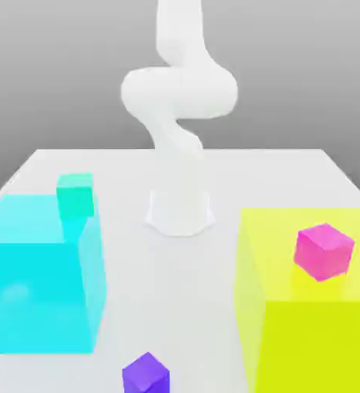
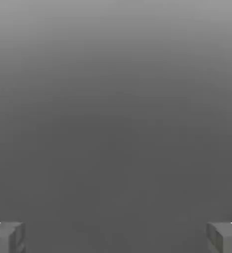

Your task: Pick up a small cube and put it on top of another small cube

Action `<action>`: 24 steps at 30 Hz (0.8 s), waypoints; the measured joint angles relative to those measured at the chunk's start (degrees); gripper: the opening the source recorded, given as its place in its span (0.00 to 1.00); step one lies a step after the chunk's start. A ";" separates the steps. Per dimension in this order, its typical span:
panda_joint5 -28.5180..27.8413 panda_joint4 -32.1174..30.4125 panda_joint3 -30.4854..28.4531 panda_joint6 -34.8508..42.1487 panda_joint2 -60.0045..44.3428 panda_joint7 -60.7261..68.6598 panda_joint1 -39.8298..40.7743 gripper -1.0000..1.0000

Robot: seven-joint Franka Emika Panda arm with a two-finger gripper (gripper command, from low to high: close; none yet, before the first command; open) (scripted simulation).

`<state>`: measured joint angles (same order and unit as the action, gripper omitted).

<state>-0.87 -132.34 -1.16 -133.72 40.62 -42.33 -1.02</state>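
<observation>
Exterior view, twelve at its top: the purple cube [image 1: 146,374] sits low, between six and seven o'clock from the foot of the arm [image 1: 180,207]; its bearing from the gripper I cannot tell, though the reach likely turns on it

Hand view: the gripper [image 2: 116,238] stands wide apart, nothing between its tips

Simulated robot workspace, not a furnished room. White arm [image 1: 180,100] on pale, plain table [image 1: 167,284], centre of exterior view. Flat-coloured cubes, large and small, at its left, right and lower edge. Blank grey gradient backdrop behind.
</observation>
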 joint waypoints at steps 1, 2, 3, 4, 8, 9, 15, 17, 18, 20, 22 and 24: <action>-0.28 -0.24 -0.51 -0.82 -2.25 1.60 -0.40 0.50; -0.52 -0.47 -1.01 -1.61 -4.41 3.15 -0.77 0.50; -0.70 -0.69 -1.51 -2.38 -6.52 4.70 -1.12 0.50; -0.88 -0.91 -2.05 -3.15 -8.61 6.25 -1.49 0.50; -1.09 -1.80 -4.17 -6.21 -16.89 12.71 -2.80 0.50; -1.02 -2.02 -4.67 -6.98 -18.96 14.42 -3.07 0.50; 0.49 -3.36 -7.20 -11.59 -31.44 25.39 -4.21 0.50; 1.38 -3.80 -7.63 -13.12 -35.63 29.32 -4.19 0.50; 1.84 -4.03 -7.81 -13.89 -37.73 31.29 -4.16 0.50; 2.82 -4.47 -7.62 -15.42 -41.93 35.29 -3.56 0.50; 3.75 -4.90 -7.23 -16.91 -46.12 39.25 -2.92 0.50; 4.50 -5.34 -6.64 -18.42 -50.30 43.09 -2.09 0.50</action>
<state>3.63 -137.68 -7.81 -152.15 -9.68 0.76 -3.11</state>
